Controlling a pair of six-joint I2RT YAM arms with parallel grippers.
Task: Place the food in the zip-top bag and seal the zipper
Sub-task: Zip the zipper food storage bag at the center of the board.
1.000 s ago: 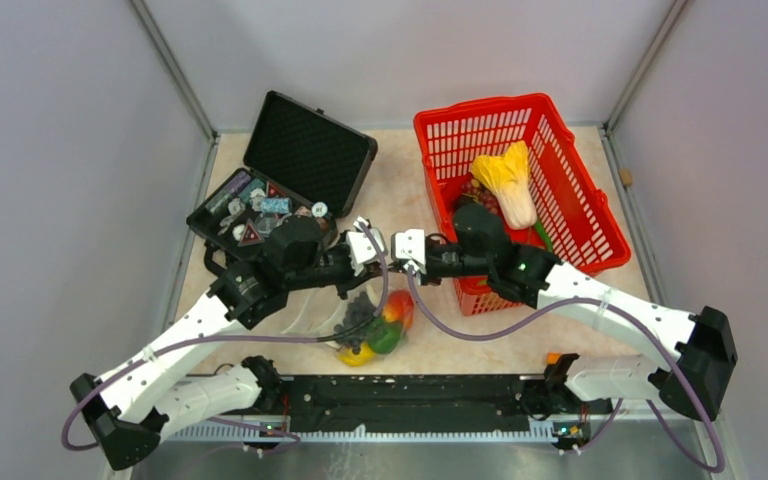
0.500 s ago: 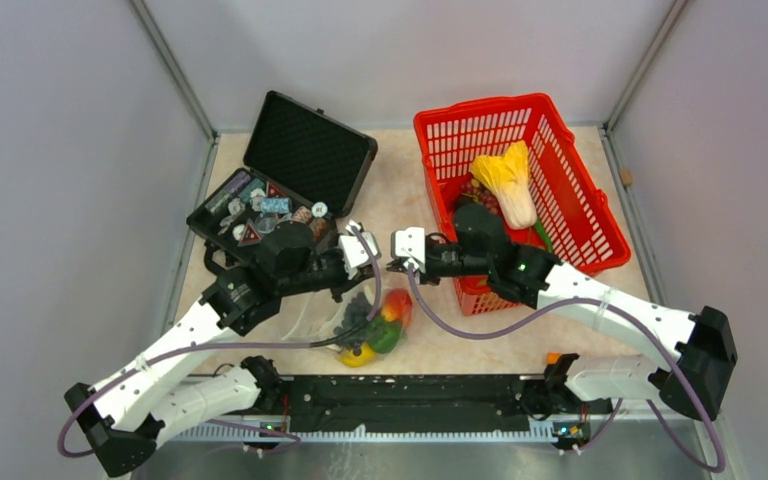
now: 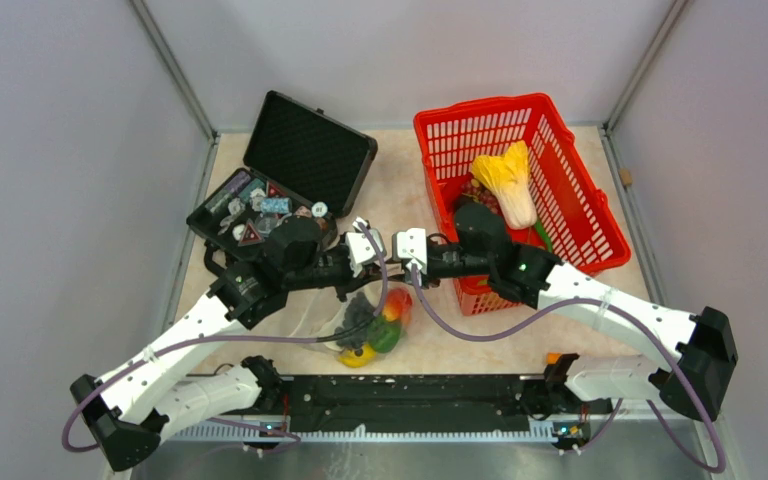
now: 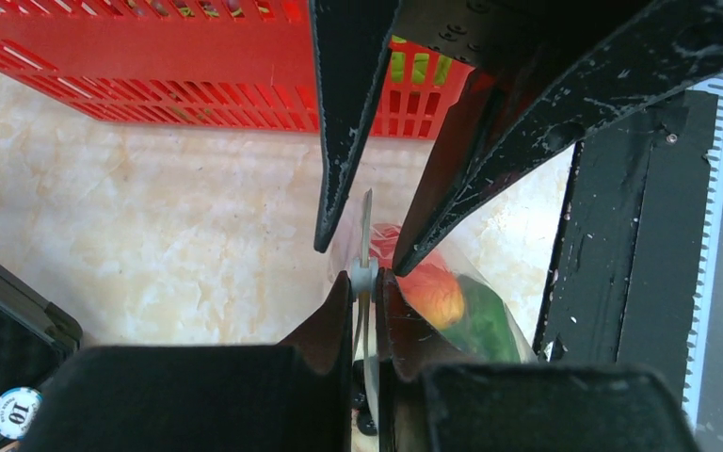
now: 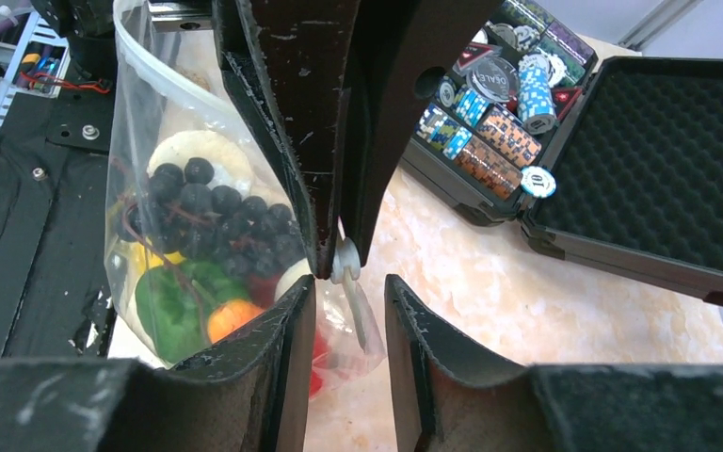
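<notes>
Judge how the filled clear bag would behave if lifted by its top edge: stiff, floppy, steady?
Probably floppy: the zip-top bag sags creased below the left gripper. Likely bottom-heavy and apt to swing: the food bunches low.

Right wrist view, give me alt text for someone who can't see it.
The left gripper, jaws shut, pinches the zipper of the zip-top bag, which holds grapes and other food; the right gripper faces it, jaws open. An open black case of chips lies behind.
</notes>
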